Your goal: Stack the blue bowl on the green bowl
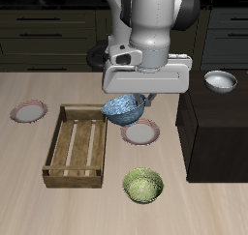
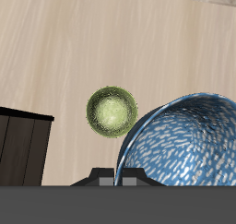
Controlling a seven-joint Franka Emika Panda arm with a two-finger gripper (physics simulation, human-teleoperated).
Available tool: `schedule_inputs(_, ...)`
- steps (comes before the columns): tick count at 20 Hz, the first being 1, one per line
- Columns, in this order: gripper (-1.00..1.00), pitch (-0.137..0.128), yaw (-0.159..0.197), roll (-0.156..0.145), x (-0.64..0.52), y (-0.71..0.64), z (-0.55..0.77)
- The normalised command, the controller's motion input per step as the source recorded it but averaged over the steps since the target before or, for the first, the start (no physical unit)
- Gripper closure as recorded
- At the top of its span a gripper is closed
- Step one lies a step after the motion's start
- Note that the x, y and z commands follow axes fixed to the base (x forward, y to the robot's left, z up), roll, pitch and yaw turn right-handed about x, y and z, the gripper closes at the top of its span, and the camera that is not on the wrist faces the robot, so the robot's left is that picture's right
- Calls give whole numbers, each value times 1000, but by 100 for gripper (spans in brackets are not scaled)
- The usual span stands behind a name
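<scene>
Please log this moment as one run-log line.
claw: shut on blue bowl | bowl: lifted, tilted | green bowl: on table, empty | stacked: no

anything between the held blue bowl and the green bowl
Only bare tabletop, per the wrist view, separates the blue bowl from the green bowl.

The hand [image 1: 139, 101] hangs lifted above the table, clamped on the blue bowl [image 1: 124, 108].

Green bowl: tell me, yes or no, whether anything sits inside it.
No, the green bowl sits empty on the table while the gripper holds the blue bowl aloft.
</scene>
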Motion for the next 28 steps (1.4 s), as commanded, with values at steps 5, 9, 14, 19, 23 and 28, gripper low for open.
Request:
schedule_inputs(5, 100, 13, 22, 11, 100, 199, -147)
schedule_inputs(9, 100, 23, -6, -1, 27, 74, -174)
schedule_inputs(14, 100, 15, -2, -3, 56, 37, -168)
schedule_inputs(19, 100, 0, 0, -10, 91, -28, -112)
schedule_inputs(23, 100, -56, 2, -2, 96, 11, -63)
schedule_inputs(28, 100, 2, -16, -6, 181, 76, -213)
